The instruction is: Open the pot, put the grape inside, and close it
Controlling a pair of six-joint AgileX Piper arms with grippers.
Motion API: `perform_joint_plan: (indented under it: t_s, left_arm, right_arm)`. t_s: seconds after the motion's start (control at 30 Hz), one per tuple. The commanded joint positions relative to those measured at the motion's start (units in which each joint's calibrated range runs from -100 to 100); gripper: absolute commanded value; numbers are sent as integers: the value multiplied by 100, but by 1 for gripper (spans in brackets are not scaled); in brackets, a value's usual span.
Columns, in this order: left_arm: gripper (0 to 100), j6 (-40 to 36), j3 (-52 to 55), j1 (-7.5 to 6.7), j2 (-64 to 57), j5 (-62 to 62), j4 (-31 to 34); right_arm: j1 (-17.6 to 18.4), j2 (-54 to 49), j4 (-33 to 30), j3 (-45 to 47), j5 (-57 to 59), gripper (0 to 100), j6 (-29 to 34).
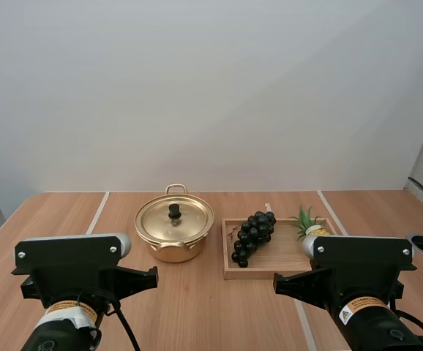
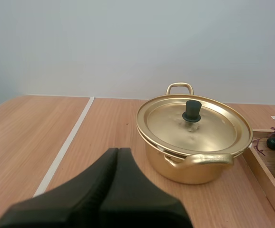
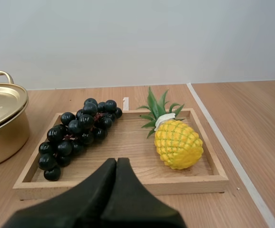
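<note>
Observed gold pot (image 1: pixel 173 252) standing on table (image 1: pixel 65 219), lid (image 1: pixel 189 219) seated. Found wooden tray (image 1: pixel 255 274) just beside it, to the right. Recorded bunch of grapes (image 1: pixel 253 237) lying in tray's left half, pineapple (image 1: pixel 307 221) at right, partly hidden behind right arm (image 1: pixel 361 281).

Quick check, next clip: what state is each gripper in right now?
Left gripper: closed, holding nothing.
Right gripper: closed, holding nothing.
</note>
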Motion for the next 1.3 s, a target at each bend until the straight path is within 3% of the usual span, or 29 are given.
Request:
perform_joint_plan:
  t_s: [0.0,1.27]
  left_arm:
    - [0,-33,13,9,-27,-180,74]
    - [0,-14,13,9,-27,-377,74]
  right_arm:
    - [-22,-37,9,0,13,0,18]
    - [-22,-37,7,0,-45,0,18]
